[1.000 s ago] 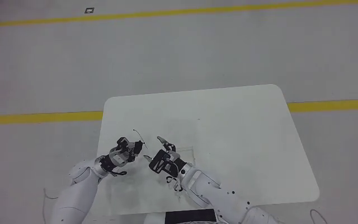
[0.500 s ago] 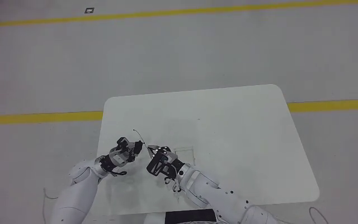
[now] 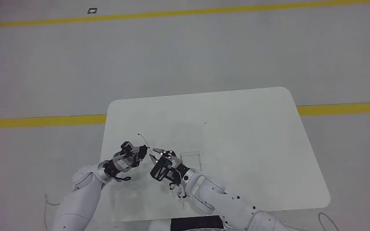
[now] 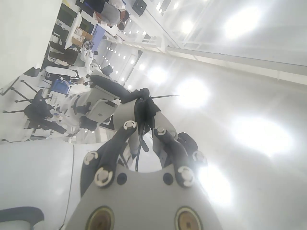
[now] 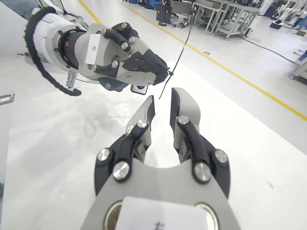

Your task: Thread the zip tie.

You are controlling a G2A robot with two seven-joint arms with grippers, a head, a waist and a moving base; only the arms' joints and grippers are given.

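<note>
A thin black zip tie [image 5: 181, 48] is held up over the white table [image 3: 243, 127], near its front left part. My left gripper [image 5: 165, 74] is shut on it just beside its small head [image 5: 170, 73]. The long strap rises away from the head, and a short end [image 5: 163, 89] points down toward my right gripper [image 5: 163, 95]. That gripper is open, and the tip of the short end lies between its fingertips without touching the pads [image 5: 175, 104]. In the top view the two grippers [image 3: 140, 152] [image 3: 157, 155] almost meet. In the left wrist view the strap [image 4: 165, 95] sticks out past the shut fingers [image 4: 153, 111].
The table's front edge runs close under both arms, and its left edge lies near the left arm. A small dark mark [image 3: 204, 122] and a faint rectangle outline [image 3: 191, 156] are on the tabletop. Yellow floor lines [image 3: 52, 120] pass behind and beside the table.
My right gripper has moved left, up to the left gripper, and its fingers have narrowed around the tie's short end. The left gripper has kept still with the tie.
</note>
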